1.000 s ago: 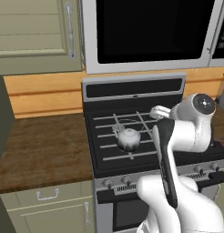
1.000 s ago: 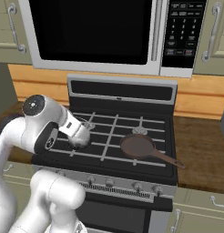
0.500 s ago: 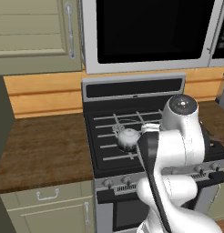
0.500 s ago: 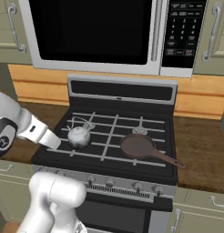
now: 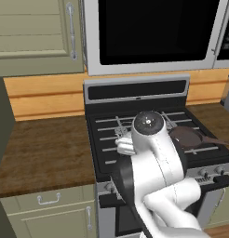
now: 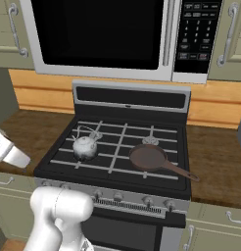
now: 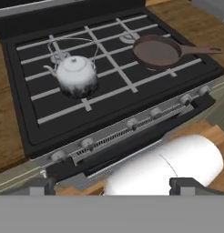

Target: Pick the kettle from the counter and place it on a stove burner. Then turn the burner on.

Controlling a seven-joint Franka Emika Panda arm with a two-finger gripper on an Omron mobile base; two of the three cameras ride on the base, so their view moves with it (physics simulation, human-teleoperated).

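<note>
Hand view showed the kettle (image 7: pixel 76 75) already standing on the front-left stove burner (image 7: pixel 80 93), off the counter (image 7: pixel 9 123); the hand (image 7: pixel 113 185) was open and empty, knobs (image 7: pixel 132 123) untouched.

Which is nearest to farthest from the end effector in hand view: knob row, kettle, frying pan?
1. Knob row on the stove front, just ahead of the end effector.
2. Kettle on the near left grates.
3. Frying pan on the far right grates.
</note>
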